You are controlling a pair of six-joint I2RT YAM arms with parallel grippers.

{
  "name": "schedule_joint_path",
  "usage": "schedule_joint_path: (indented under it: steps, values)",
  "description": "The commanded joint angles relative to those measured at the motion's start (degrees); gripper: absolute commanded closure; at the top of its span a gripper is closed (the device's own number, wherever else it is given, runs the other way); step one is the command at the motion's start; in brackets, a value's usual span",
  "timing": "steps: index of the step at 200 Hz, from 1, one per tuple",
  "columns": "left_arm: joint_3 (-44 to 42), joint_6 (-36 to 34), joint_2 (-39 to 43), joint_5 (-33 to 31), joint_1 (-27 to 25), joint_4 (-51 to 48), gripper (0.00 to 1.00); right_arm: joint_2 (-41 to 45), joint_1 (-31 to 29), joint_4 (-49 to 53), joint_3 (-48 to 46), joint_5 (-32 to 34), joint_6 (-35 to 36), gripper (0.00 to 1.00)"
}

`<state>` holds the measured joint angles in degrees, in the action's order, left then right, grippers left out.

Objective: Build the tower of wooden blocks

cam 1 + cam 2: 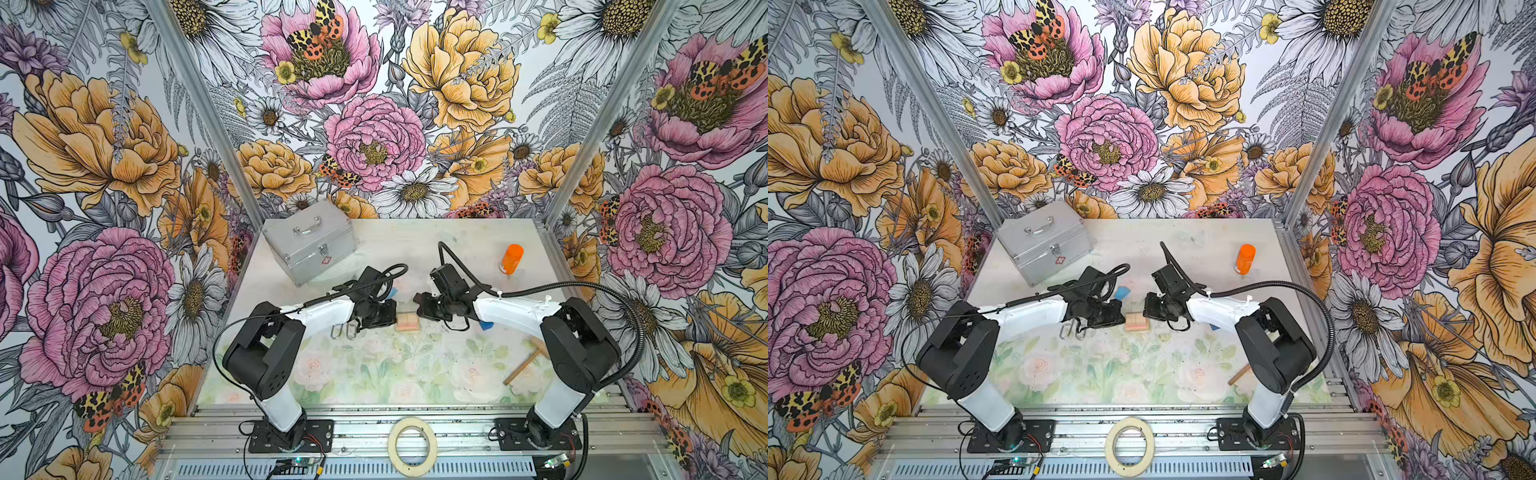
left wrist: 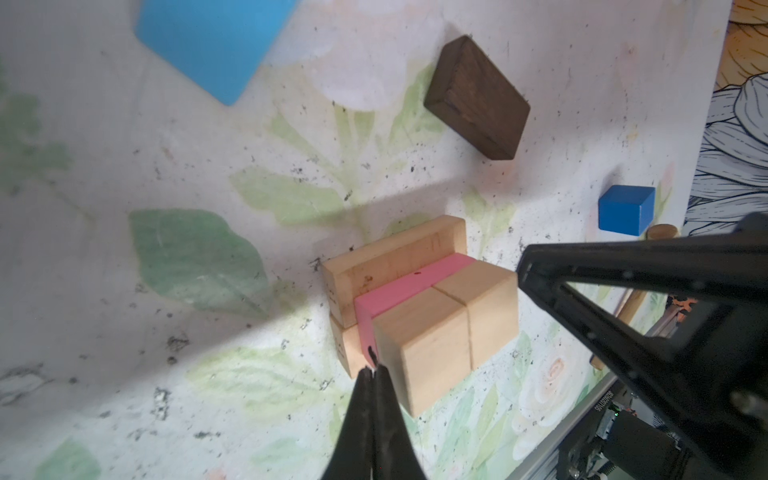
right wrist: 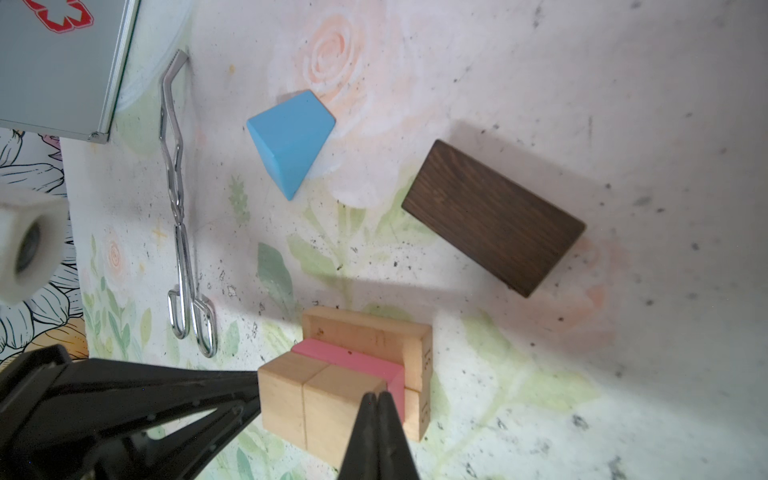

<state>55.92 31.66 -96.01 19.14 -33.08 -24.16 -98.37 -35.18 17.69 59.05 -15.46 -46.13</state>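
The wood block tower (image 1: 408, 321) (image 1: 1136, 322) is a low cluster between the two grippers. It has a tan bar (image 2: 395, 257) (image 3: 365, 334), a pink bar (image 2: 411, 286) (image 3: 345, 357) and two tan cubes (image 2: 449, 324) (image 3: 307, 395). My left gripper (image 2: 373, 370) (image 1: 392, 318) is shut and empty, its tip at one end of the pink bar. My right gripper (image 3: 377, 395) (image 1: 417, 306) is shut and empty at the opposite end. A dark brown bar (image 2: 478, 97) (image 3: 492, 216), a light blue wedge (image 3: 291, 141) (image 2: 212, 41) and a blue cube (image 2: 625, 208) lie loose on the mat.
A silver case (image 1: 309, 245) stands at the back left and an orange bottle (image 1: 512, 258) at the back right. Silver tongs (image 3: 178, 232) lie under the left arm. A wooden mallet (image 1: 525, 361) lies at front right and a tape roll (image 1: 411, 446) on the front rail.
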Motion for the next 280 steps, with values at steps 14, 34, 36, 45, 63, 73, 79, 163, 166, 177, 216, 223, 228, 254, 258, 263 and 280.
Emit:
schedule_joint_path:
  steps: [14,34,36,45,63,73,79,163,166,177,216,223,228,254,258,263,280]
  values:
    - [1.1,0.8,1.0,-0.9,0.5,0.0,1.00,1.6,0.0,-0.5,-0.9,0.4,-1.0,1.00]
    - [1.3,0.9,0.8,-1.0,0.5,0.0,1.00,1.7,-0.1,-0.5,-1.1,0.4,-1.1,1.00]
    - [1.3,0.9,0.8,-1.0,0.5,0.0,1.00,1.7,-0.1,-0.5,-1.1,0.3,-1.1,1.00]
    - [1.4,0.9,0.8,-1.1,0.5,0.1,1.00,1.7,-0.2,-0.5,-1.1,0.4,-1.1,1.00]
    - [1.6,0.8,0.6,-1.3,0.5,0.1,1.00,1.7,-0.2,-0.5,-1.1,0.4,-1.1,1.00]
    - [1.7,0.8,0.5,-1.2,0.5,0.1,1.00,1.8,-0.2,-0.5,-1.2,0.4,-1.1,1.00]
    - [1.8,0.8,0.5,-1.3,0.5,0.1,1.00,1.7,-0.2,-0.5,-1.2,0.4,-1.1,1.00]
    - [2.8,0.6,-0.5,-0.9,0.5,0.2,1.00,2.2,-0.4,-0.5,-1.6,0.3,-1.3,1.00]
    - [2.8,0.7,-0.6,-0.9,0.5,0.2,1.00,2.2,-0.3,-0.5,-1.6,0.3,-1.2,1.00]
    - [2.9,0.7,-0.7,-0.9,0.5,0.3,1.00,2.1,-0.3,-0.5,-1.6,0.2,-1.3,1.00]
    - [2.7,0.6,-0.5,-0.6,0.5,0.2,1.00,2.2,-0.4,-0.5,-1.7,0.2,-1.3,1.00]
    - [2.5,0.7,-0.4,-0.6,0.5,0.2,1.00,2.1,-0.4,-0.5,-1.7,0.3,-1.3,1.00]
    - [2.4,0.7,-0.3,-0.7,0.5,0.2,1.00,2.1,-0.4,-0.5,-1.6,0.3,-1.3,1.00]
    - [1.8,0.8,0.6,-0.6,0.5,0.2,1.00,2.1,-0.3,-0.5,-1.6,0.4,-1.2,1.00]
    - [1.6,0.9,0.7,-0.7,0.6,0.2,1.00,2.2,-0.4,-0.5,-1.6,0.4,-1.2,1.00]
    - [1.5,0.8,1.0,-0.8,0.6,0.1,1.00,2.2,-0.3,-0.5,-1.6,0.5,-1.2,1.00]
    - [0.9,0.9,1.6,-1.0,0.8,-0.3,1.00,2.3,-0.1,-0.6,-1.4,0.8,-1.1,1.00]
